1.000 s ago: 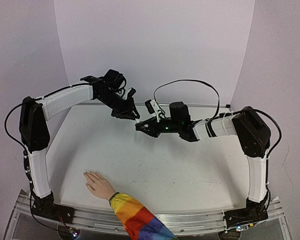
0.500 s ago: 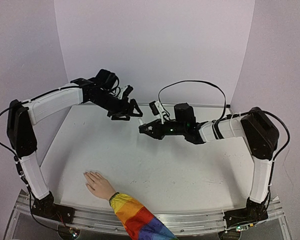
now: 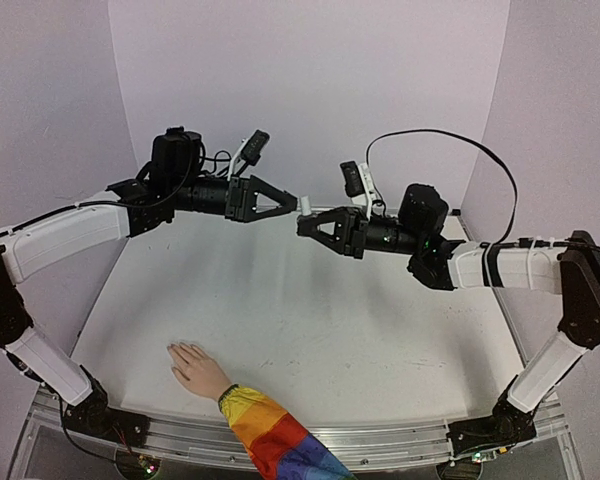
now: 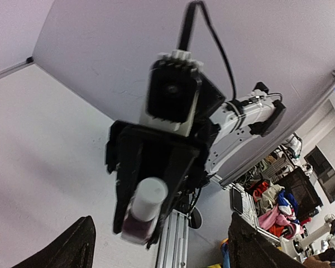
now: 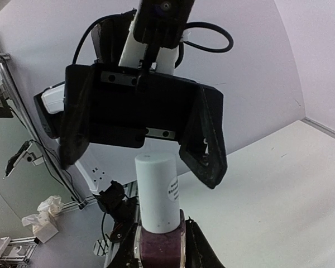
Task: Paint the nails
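The left claw (image 3: 280,203) is spread wide, its black fingers framing the bottle's tip, apparently without touching it. The right claw (image 3: 317,226) is clamped around the dark glass body of a small nail-polish bottle with a white cylindrical cap (image 5: 158,196). Both are raised above the white tabletop (image 3: 380,330). At the near edge lies the pale beige hand with a rainbow-striped sleeve (image 3: 196,368), flat and well apart from both arms — its tiny nails (image 3: 176,350) are too small to judge for polish. The step in hand looks like uncapping. Next, the left claw needs to slide over the cap, close squarely and twist — with the right holding the glass against turning.
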Controlling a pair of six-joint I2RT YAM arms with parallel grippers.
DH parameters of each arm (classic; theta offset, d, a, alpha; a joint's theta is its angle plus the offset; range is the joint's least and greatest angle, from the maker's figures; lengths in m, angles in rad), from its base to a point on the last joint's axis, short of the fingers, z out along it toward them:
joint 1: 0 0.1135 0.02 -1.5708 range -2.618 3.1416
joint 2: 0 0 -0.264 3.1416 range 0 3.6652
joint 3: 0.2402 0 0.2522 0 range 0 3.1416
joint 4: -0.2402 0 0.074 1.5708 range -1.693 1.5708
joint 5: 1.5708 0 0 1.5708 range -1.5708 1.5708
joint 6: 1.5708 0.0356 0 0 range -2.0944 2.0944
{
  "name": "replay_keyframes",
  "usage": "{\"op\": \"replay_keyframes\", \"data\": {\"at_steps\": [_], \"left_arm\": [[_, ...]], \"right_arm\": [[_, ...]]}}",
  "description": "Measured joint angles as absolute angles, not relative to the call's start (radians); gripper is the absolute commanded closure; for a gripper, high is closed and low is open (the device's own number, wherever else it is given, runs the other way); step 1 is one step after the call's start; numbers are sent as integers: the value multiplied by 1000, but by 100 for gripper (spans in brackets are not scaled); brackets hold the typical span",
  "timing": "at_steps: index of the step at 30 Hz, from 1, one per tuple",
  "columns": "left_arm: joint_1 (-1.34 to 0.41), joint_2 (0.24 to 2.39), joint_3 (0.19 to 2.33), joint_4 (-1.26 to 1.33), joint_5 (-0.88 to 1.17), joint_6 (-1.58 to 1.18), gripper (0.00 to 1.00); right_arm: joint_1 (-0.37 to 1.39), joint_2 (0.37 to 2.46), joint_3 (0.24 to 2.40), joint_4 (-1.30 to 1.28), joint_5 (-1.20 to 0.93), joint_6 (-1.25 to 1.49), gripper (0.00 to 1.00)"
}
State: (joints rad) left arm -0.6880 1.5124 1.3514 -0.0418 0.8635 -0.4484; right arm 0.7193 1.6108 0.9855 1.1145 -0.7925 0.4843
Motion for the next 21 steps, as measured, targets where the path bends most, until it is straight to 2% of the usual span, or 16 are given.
{"op": "replay_keyframes", "data": {"at_steps": [14, 17, 20, 21], "left_arm": [[-768, 1538, 1361, 54, 914, -461, 62], [-770, 1541, 1361, 54, 912, -461, 77], [-768, 1544, 1362, 56, 904, -443, 98], [-767, 1546, 1362, 61, 891, -418, 100]], "right_arm": [[741, 1608, 954, 1250, -889, 609, 100], [741, 1612, 955, 1261, -899, 612, 100], [743, 1618, 955, 1265, -902, 616, 100], [743, 1618, 955, 1256, -896, 634, 100]]}}
